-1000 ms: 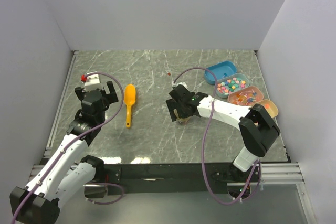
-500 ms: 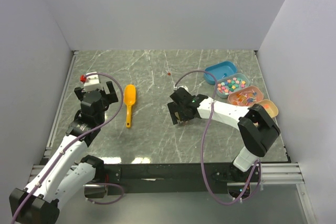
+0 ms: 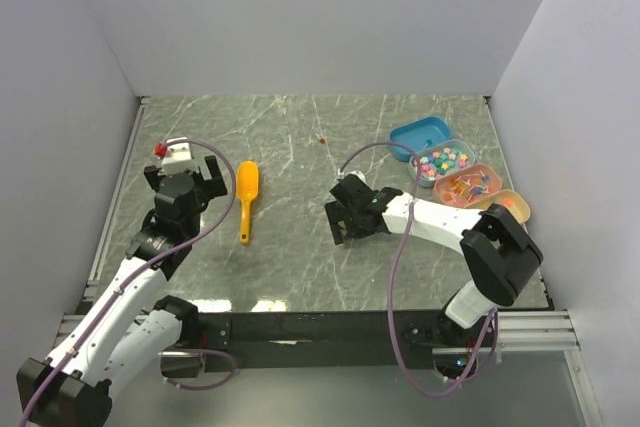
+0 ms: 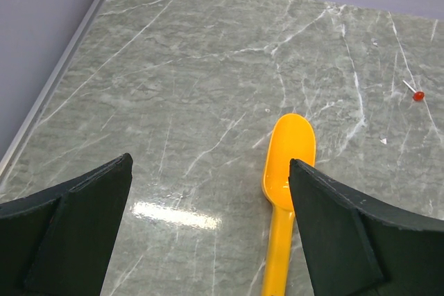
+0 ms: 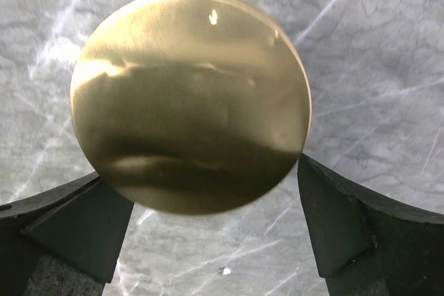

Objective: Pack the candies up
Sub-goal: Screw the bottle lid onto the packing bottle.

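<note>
The grey-green veined stone-look tabletop (image 3: 300, 147) is smooth and polished, with a white glare patch at the lower left of the left wrist view. The orange long-handled scoop (image 4: 288, 161) is smooth, glossy plastic. The round gold metal disc (image 5: 191, 102) filling the right wrist view is shiny, with soft streaky reflections. The fingers (image 5: 66, 227) of the right gripper (image 5: 201, 171) and the left gripper (image 4: 208, 164) look matt black. At the upper right of the top view, the shallow blue tray (image 3: 420, 133) is smooth plastic.
</note>
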### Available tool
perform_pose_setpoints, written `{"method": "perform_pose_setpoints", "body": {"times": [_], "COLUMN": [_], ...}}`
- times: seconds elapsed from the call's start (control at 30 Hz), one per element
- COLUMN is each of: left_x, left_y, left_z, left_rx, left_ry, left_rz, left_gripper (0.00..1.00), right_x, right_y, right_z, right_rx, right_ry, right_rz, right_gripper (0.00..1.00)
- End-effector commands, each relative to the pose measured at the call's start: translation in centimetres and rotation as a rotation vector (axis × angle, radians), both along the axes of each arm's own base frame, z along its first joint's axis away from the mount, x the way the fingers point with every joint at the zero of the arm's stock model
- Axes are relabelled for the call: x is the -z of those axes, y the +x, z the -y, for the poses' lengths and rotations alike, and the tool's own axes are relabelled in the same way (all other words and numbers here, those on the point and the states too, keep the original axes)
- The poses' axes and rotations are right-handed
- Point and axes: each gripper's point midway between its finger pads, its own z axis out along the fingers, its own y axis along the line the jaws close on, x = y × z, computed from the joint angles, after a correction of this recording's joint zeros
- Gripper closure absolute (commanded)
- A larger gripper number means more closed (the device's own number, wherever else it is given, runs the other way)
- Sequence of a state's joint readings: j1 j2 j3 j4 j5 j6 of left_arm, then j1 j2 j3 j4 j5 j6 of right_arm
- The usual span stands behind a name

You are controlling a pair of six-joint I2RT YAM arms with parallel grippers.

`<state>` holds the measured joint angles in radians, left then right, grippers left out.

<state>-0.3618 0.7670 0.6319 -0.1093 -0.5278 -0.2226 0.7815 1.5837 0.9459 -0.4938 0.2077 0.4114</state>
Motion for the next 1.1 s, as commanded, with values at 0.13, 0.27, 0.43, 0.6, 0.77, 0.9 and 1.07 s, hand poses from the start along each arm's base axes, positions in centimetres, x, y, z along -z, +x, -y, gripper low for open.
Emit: {"method": "perform_pose_setpoints", "body": {"times": [0.13,0.27,0.43,0.6,0.77,0.9,1.07], "left_x": [-1.3,-1.0,-0.5,0.8,2.7,5.0,6.6], "left_y": [0.0,0.1,0.0,-1.1,-3.8,-6.3,-7.7], "left_z": [1.3,3.5,7.7,12.4,17.6,22.1,24.1], "left_rx": [0.064,0.182,0.407,0.63,0.691,0.716,0.639], "left_ry": [-0.021,-0.03,-0.06,-0.061,-0.157,-0.208,-0.261], "left_rz": [0.05,0.045,0.032,0.001,-0.06,-0.109,-0.12], "left_gripper": [0.01,0.01,0.01,0.01,0.0,0.0,0.0], "right_x": [-2.0,-3.4,-7.2,-9.8,-12.2,-13.7,-14.4], "right_y": [-1.1,-2.3,-2.1,-0.3,1.5,2.0,0.9], "right_z": [-1.4,-2.0,-1.2,1.6,3.9,4.7,4.5], "right_rx": [-0.01,-0.031,-0.029,0.043,0.112,0.102,0.075], "right_ry": [0.103,0.169,0.236,0.343,0.491,0.518,0.581], "right_rz": [0.039,0.028,0.083,0.108,0.186,0.232,0.268], "right_gripper": [0.0,0.0,0.0,0.0,0.0,0.0,0.0]}}
